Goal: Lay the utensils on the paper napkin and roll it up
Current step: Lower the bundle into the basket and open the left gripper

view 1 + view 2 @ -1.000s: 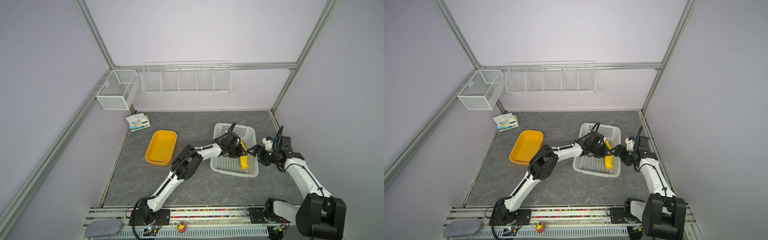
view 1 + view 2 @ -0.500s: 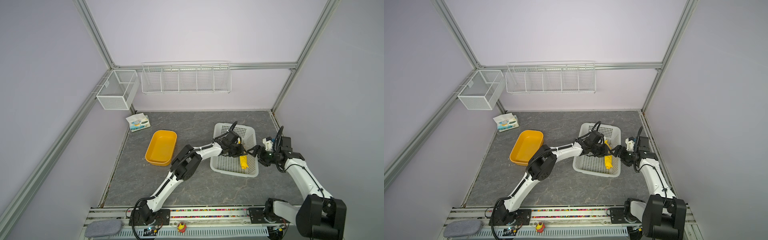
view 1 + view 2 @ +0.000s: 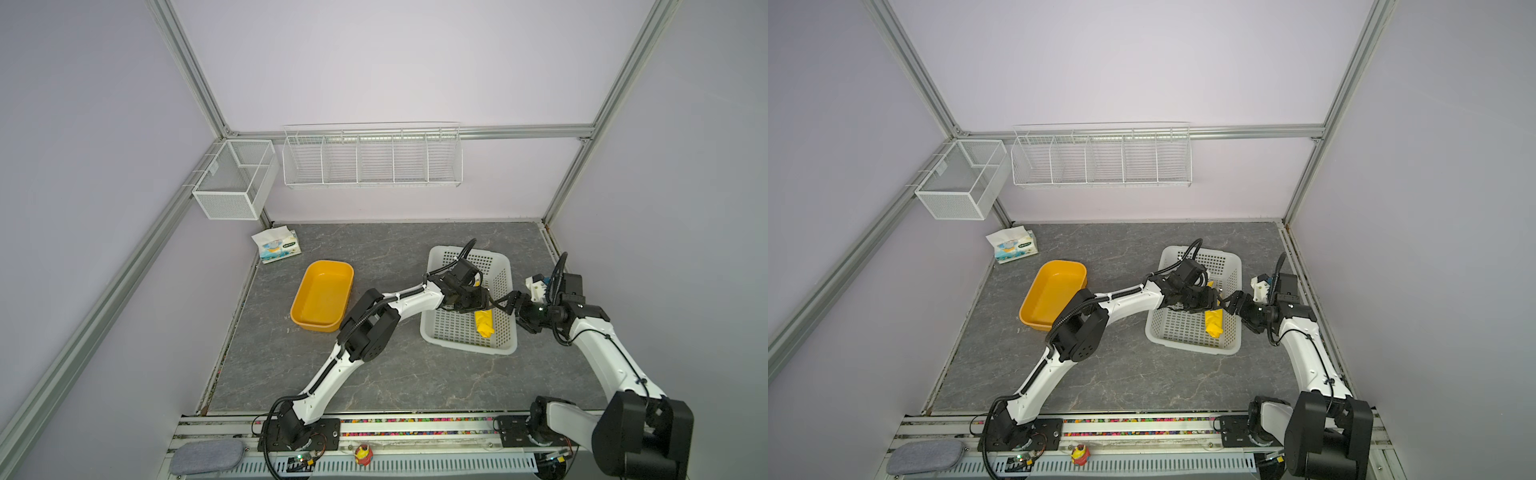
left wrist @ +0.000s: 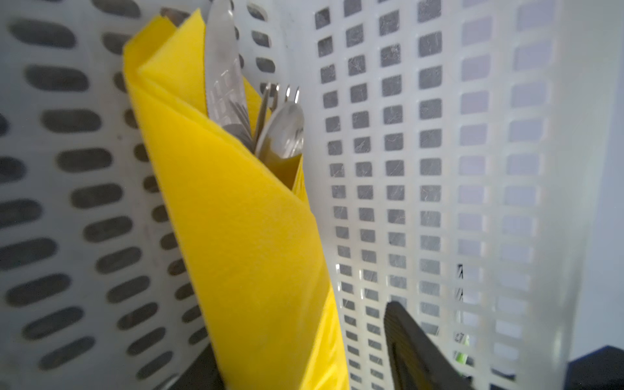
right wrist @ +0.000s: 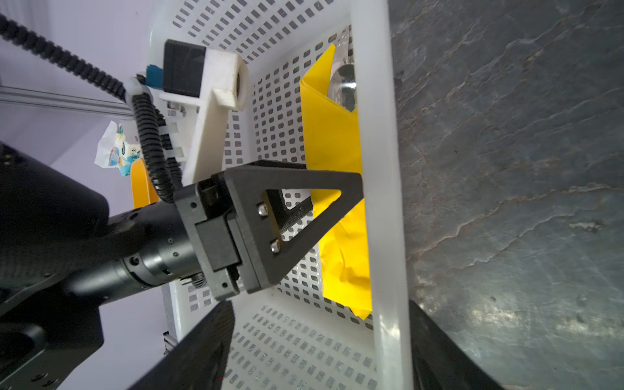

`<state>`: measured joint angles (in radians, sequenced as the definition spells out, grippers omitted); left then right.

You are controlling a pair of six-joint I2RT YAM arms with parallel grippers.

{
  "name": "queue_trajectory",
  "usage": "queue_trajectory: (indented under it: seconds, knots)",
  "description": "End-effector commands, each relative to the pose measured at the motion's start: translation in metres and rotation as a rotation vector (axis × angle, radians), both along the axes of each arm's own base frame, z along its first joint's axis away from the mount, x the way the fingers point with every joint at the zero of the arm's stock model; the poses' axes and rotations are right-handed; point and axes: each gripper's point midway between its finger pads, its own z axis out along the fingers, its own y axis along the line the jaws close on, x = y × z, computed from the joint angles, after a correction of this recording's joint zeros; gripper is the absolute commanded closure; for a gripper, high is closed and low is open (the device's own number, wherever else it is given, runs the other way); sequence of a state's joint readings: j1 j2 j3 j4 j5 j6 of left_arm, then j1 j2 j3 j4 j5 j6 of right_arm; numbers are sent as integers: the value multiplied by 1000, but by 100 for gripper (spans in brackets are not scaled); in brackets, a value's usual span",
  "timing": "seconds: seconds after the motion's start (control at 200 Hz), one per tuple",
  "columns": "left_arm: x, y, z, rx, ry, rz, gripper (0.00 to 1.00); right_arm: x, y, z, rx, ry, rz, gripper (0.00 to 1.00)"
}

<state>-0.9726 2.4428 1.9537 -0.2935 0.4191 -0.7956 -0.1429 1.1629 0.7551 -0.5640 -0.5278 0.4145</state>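
Observation:
The paper napkin (image 4: 253,253) is a narrow yellow roll lying in the white basket (image 3: 465,345) along its right wall, in both top views (image 3: 484,326) (image 3: 1213,324). The utensils poke out of its far end: a knife blade (image 4: 223,77), fork tines (image 4: 287,93) and a spoon bowl (image 4: 285,131). My left gripper (image 4: 304,344) is open astride the roll's middle, one finger (image 4: 401,324) clearly apart from the paper. My right gripper (image 5: 320,314) is open, straddling the basket's right wall (image 5: 381,202) beside the roll (image 5: 337,141).
An orange-yellow tray (image 3: 322,297) sits left of the basket, and a tissue pack (image 3: 276,247) lies at the back left. A wire rack (image 3: 372,158) and a mesh box (image 3: 232,183) hang on the walls. The two grippers (image 3: 478,301) (image 3: 509,303) nearly meet over the basket.
My left gripper's jaws have spread apart around the rolled napkin, letting it go in the basket. The right arm has stayed where it was.

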Motion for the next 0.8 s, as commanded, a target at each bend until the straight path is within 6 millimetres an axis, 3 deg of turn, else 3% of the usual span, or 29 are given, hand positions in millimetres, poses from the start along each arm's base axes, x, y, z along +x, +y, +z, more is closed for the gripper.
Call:
queue_trajectory:
  seconds: [0.0, 0.21, 0.32, 0.455, 0.795]
  knots:
    - [1, 15, -2, 85, -28, 11, 30, -4, -1, 2, -13, -13, 9, 20]
    - [-1, 27, 10, 112, -59, 10, 28, -3, -4, 2, -26, -15, -1, 20]
    - [-5, 34, 19, 116, -71, 2, 23, -3, -5, 4, -34, -21, -6, 20]
    - [-14, 42, 26, 114, -74, -13, 24, -3, -6, 4, -37, -19, -9, 20]
    - [-36, 46, 5, 144, -20, -55, 38, -2, -5, 7, -36, -29, -12, 20]
